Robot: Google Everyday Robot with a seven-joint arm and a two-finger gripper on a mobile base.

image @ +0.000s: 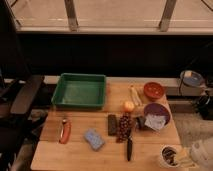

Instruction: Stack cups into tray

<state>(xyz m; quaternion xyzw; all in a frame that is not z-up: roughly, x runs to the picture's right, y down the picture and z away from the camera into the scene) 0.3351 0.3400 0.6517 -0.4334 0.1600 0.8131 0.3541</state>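
The cup point(168, 155), small and white with a dark inside, stands upright at the table's front right corner. My gripper point(181, 160) reaches in from the lower right, and its pale tips lie against the cup's right rim. The white arm point(203, 152) trails off the frame's edge behind it. The tray point(80, 76), green and rectangular with sloping sides, sits at the table's back left with nothing in it, far from the cup.
A purple bowl point(159, 110) holding white paper, a red-brown bowl point(154, 90), an orange point(129, 106) and a banana point(135, 94) lie between cup and tray. Grapes point(124, 127), a knife point(129, 145), a blue sponge point(94, 139) and a red tool point(65, 131) sit nearer the front. A chair point(24, 96) stands to the left.
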